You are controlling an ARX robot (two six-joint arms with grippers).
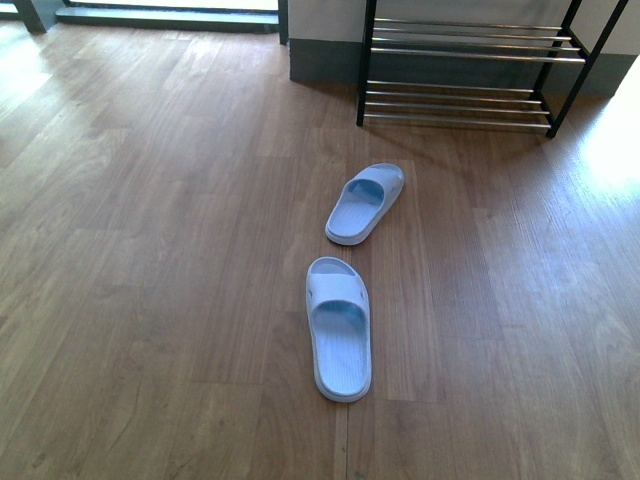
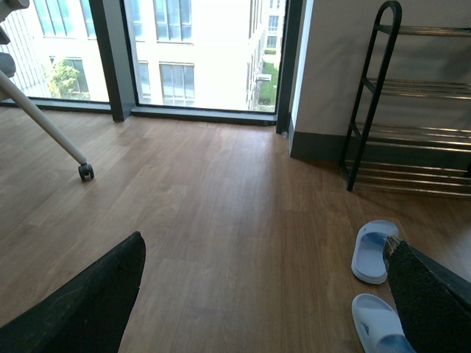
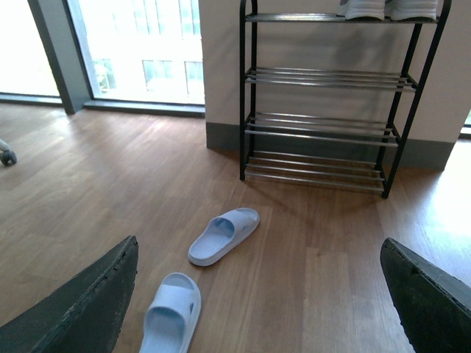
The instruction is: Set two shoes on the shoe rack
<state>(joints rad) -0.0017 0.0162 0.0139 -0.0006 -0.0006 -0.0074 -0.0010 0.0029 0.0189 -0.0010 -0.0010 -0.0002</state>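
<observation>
lying before rack [image 1: 470, 52], near slide [image 1: 339, 328], far slide [image 1: 366, 203], left gripper [image 2: 265, 246] and right gripper [image 3: 259, 246] gaping

bright daylight from blown-out windows [image 2: 199, 51], washing the wood floor [image 1: 150, 250] with pale glare, strongest at the front view's right edge. only soft, faint shadows beside the 2 slides [image 1: 340, 330] and below the shoe rack [image 3: 316, 132]. slightly hazy and soft in all 3 views.

2 pale blue slide sandals [image 1: 366, 203] [image 1: 339, 327], 2 white-soled shoes [image 3: 366, 9] [image 3: 413, 9], 1 black shoe rack [image 3: 324, 76] of 4 rod shelves [image 3: 321, 122]
</observation>
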